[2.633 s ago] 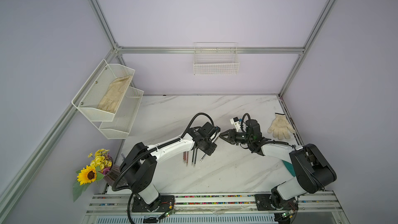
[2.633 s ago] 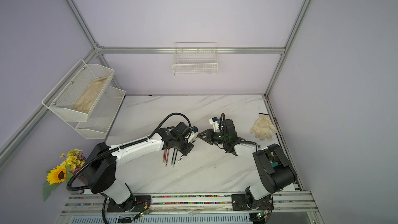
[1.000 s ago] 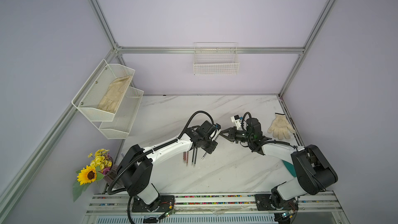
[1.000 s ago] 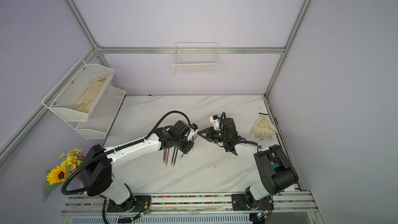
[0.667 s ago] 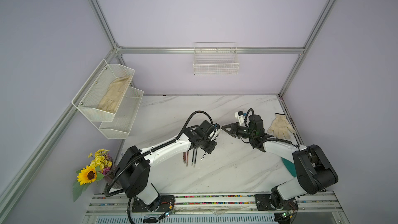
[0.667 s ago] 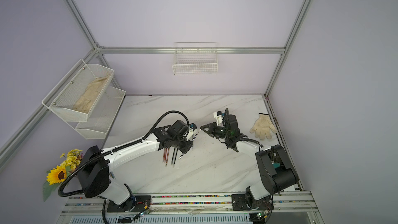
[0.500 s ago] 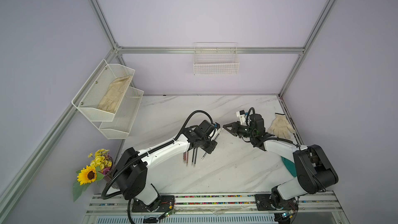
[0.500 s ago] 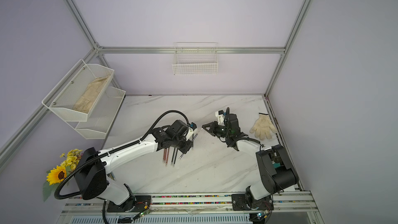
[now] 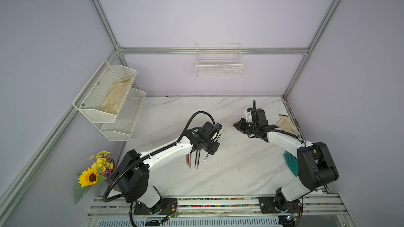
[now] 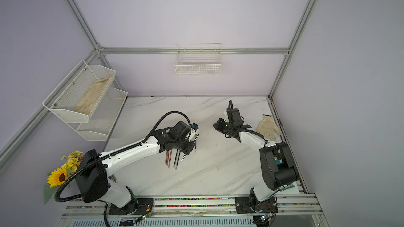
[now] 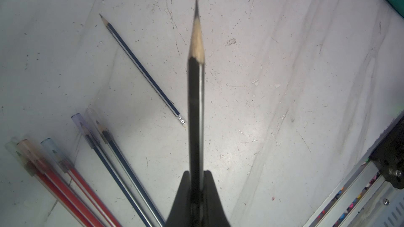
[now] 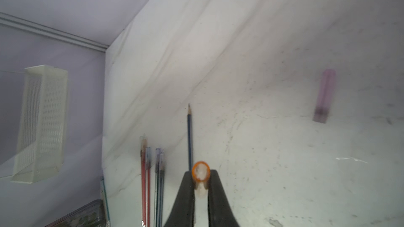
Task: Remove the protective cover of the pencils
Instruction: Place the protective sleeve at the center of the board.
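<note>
My left pincer [image 11: 197, 175] is clamped on a black pencil [image 11: 196, 105], gripping the shaft well back so the bare tip sticks out clear. The right pincer [image 12: 201, 179] is pinched on an orange-rimmed cap [image 12: 201, 171] — held well apart from that tip, so I judge this cover off. On the table [image 11: 284, 84], 5 capped pencils [image 11: 84, 184] wait near 1 bare blue pencil [image 11: 142, 68]; a purple cap [image 12: 325, 94] lies loose.

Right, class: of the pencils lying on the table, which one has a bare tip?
The dark blue pencil lying alone, slanted apart from the bundle; the bundled ones wear clear caps.
</note>
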